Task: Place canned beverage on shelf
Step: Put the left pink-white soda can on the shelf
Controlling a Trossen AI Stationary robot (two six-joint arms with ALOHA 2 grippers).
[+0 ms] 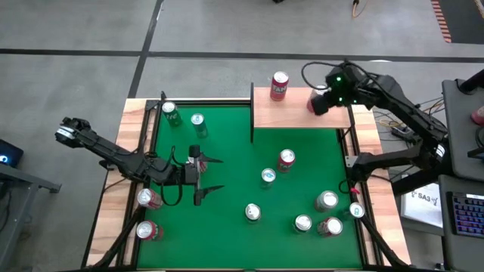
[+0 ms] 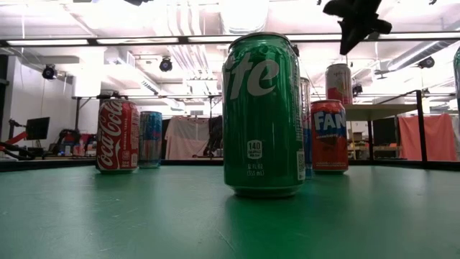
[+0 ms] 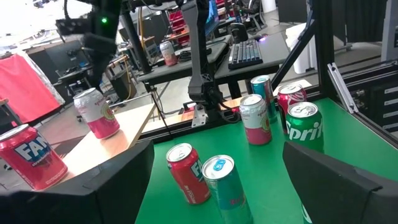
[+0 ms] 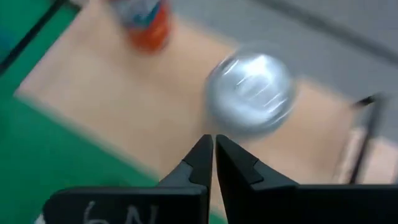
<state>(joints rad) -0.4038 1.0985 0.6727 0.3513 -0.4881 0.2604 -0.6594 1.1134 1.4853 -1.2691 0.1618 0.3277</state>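
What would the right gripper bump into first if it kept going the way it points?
Most likely the pink can standing on the shelf. The shut right gripper points down at the board, with that can's silver top just ahead of its tips. Depth is hard to judge, so it might meet the board beside the can instead.

Grey floor [image 1: 197,30] with dark seam lines around the surface. White ceiling with long strip lights [image 2: 108,42] and exposed ducts. Side desk carrying a black keyboard [image 3: 249,53]. Red cloth [image 3: 25,87] draped nearby. Dark monitor [image 2: 37,128] at room's far edge.
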